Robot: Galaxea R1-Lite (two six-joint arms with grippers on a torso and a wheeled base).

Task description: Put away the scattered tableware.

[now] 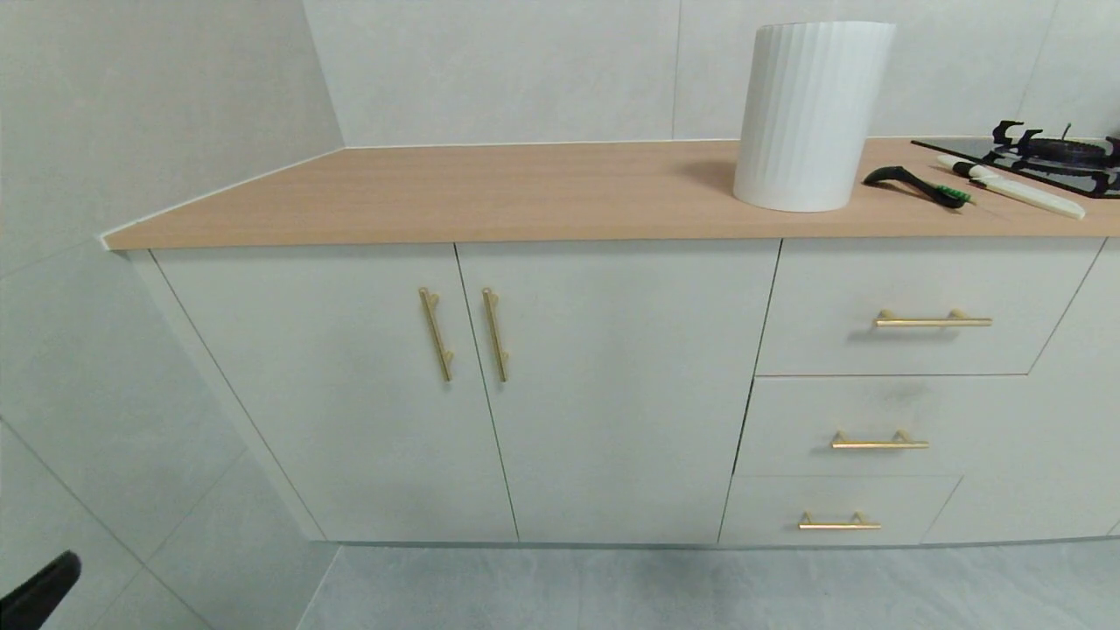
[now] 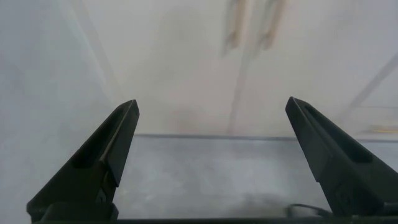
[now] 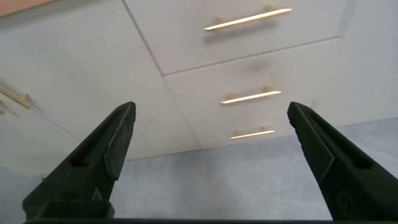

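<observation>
L gripper point(image 2: 212, 102) sits closest to the lens: black fingers point(image 2: 112, 146) spread wide, holding nothing, held well above the grey floor point(image 2: 205, 174), pointing forward at the cabinet doors. R gripper point(image 3: 211, 106) is the same: fingers point(image 3: 323, 149) far apart, nothing held, well above the floor, facing the drawer stack point(image 3: 261, 56).

Tableware is up on the wood worktop point(image 1: 490, 192), all toward its right end. White ribbed holder point(image 1: 805, 114) stands upright near the front edge, approx above the seam btwn right door and top drawer. Just right of it a black-handled utensil point(image 1: 914, 184) lies flat; type can't tell. Next right, a long white utensil point(image 1: 1015, 185) lies at a slant, one end beside the hob point(image 1: 1054, 150) at the back right corner. There's a green bit where the two utensils come close; can't tell which it belongs to, or whether they touch. Both lie outside the holder, apart from it.

Below the worktop: two white doors point(image 1: 332, 394), shut, w/ upright gold handles point(image 1: 435, 334) side by side at the centre seam. Right of them are 3 shut drawers, each w/ a horizontal gold bar point(image 1: 933, 320).
</observation>
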